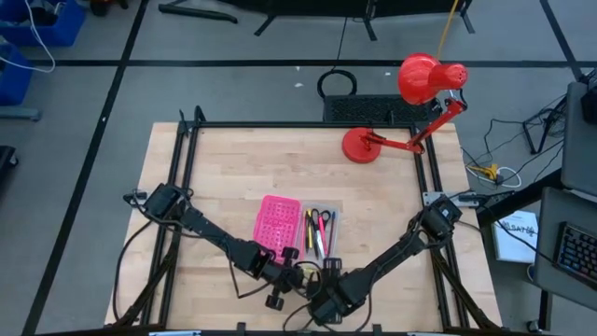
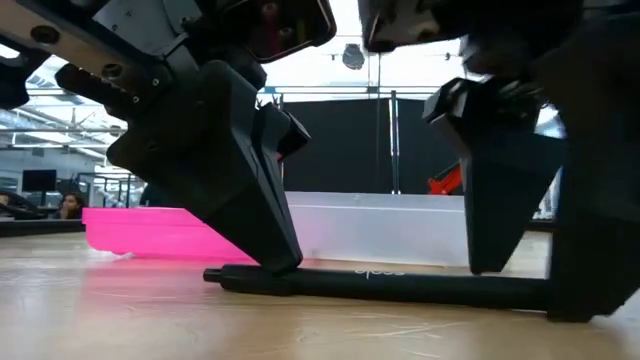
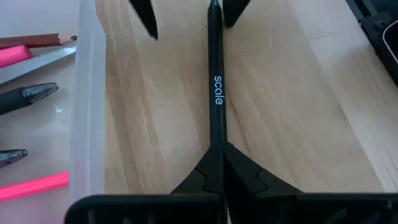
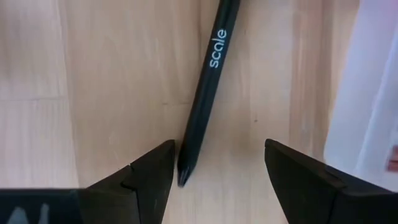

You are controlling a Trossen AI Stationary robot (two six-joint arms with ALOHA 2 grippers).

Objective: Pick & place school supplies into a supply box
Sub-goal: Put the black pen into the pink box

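A black pen [image 3: 216, 87] printed "scale" lies on the wood just in front of the supply box. My left gripper [image 3: 216, 152] is shut on one end of it. My right gripper [image 4: 219, 144] is open, with one finger on each side of the pen's other end [image 4: 185, 171]. The clear box [image 1: 320, 231] holds several pens, a pencil and scissors [image 3: 37, 62]. Its pink perforated lid [image 1: 277, 224] lies open on the table to its left. My left gripper pinches the black pen between its two fingers near one end [image 2: 262, 272], and a short stub [image 2: 212, 273] sticks out past them. The fingers slant down from above, roughly in line with the pen. The pen lies level along the table. My right gripper: the pen's tip sits right beside one finger [image 4: 155, 171]; whether they touch, I cannot tell.
A red desk lamp [image 1: 410, 112] stands at the table's far right corner. Both grippers work close to the near edge, a little in front of the box wall [image 3: 87, 93]. Bare wood stretches left and right of the box. A person [image 2: 70, 205] sits far off in the room.
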